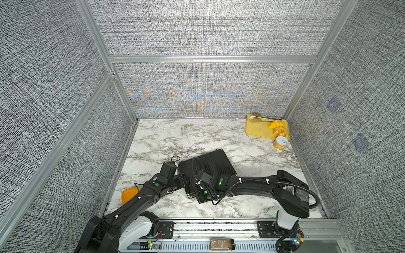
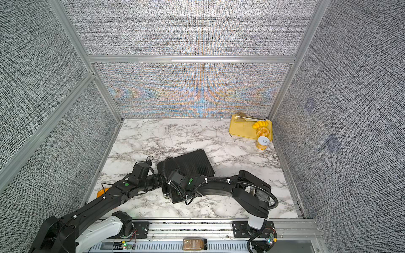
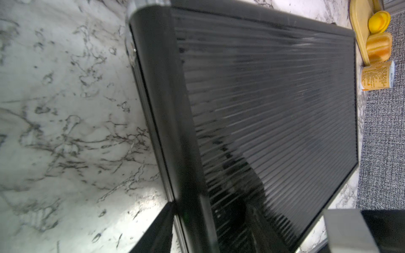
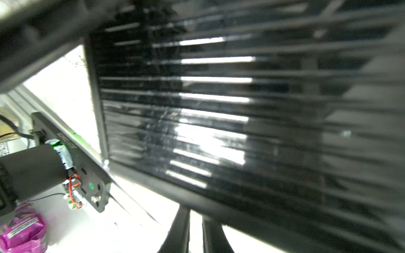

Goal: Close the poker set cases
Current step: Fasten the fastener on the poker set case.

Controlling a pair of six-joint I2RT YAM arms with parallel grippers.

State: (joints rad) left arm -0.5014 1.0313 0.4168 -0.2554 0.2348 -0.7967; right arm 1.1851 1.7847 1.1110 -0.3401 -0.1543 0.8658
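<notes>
The case (image 1: 210,162) is laid flat on the surface (image 1: 166,135), lid down, with only a thin seam seen in the left wrist view. The left hand (image 1: 183,181) is set at the case edge on its own arm's side, fingers apart astride it; a grip cannot be told. The right hand (image 4: 195,213) is pinched narrow, nothing held, over the case's near edge.

Risks judged: the case may be slid on smooth marble by a sideways push, or the lid sprung if latches are not snapped.

Bare room is seen beyond the case. The tray (image 1: 256,129) and can (image 1: 280,143) are well beyond it.

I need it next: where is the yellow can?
In a top view the yellow can stands at the table's far right, just in front of the yellow tray.
</notes>
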